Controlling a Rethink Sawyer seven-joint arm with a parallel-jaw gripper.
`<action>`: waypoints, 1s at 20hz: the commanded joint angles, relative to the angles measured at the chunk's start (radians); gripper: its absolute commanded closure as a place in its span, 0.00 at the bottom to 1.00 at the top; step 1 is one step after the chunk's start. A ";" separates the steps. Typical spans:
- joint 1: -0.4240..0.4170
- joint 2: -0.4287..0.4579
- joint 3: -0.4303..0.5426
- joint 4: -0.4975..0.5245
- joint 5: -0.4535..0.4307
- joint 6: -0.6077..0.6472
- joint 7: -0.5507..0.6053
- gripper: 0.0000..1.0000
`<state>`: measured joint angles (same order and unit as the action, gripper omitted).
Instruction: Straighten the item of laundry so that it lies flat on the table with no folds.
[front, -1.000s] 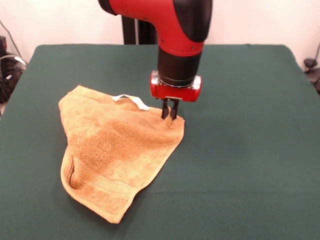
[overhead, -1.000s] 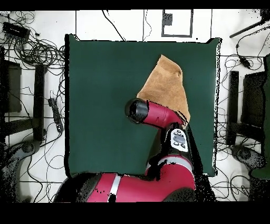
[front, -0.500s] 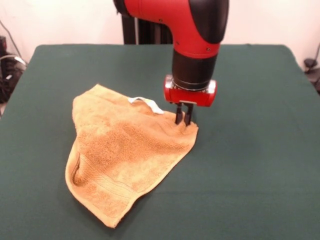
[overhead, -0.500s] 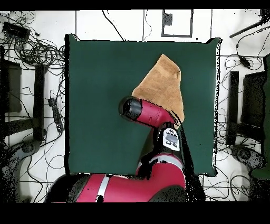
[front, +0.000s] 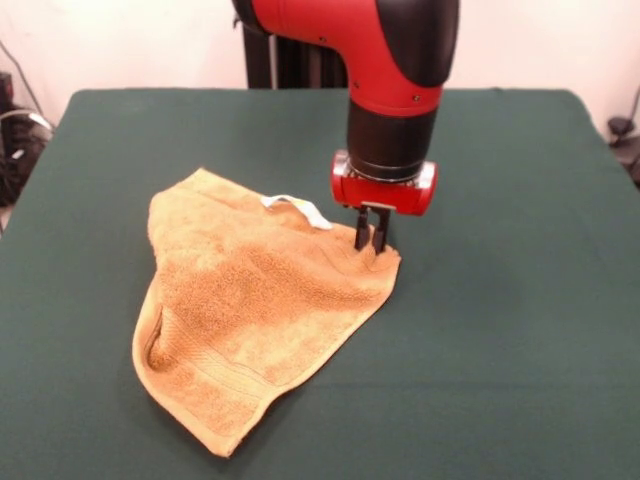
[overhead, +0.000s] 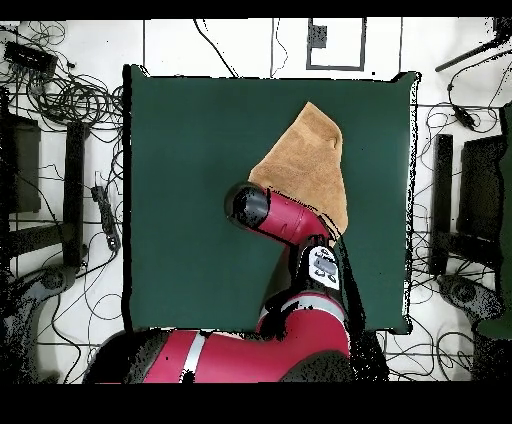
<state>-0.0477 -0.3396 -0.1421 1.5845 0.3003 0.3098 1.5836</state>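
Golden-orange towel (front: 250, 310), woven border bands, white tag loop (front: 298, 207); dark green table (front: 500, 300); red-black arm (front: 385, 70).

One towel (front: 250, 310), one table (front: 520, 300), one arm (front: 385, 80).

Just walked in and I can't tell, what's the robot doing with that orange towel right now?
The red arm's gripper is pinching one corner of the golden-orange towel, its fingers close together on the cloth. The towel lies on the green table in a rough triangle, still doubled over with a fold along one side and its white tag loop showing. It isn't flat yet.
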 joint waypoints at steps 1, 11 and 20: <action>0.066 0.096 0.205 0.120 0.084 -0.031 0.294 1.00; 0.087 0.086 0.217 0.124 0.133 -0.038 0.303 1.00; 0.097 0.088 0.235 0.128 0.170 -0.066 0.308 1.00</action>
<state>-0.0289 -0.3377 -0.1279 1.5963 0.3970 0.2841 1.5878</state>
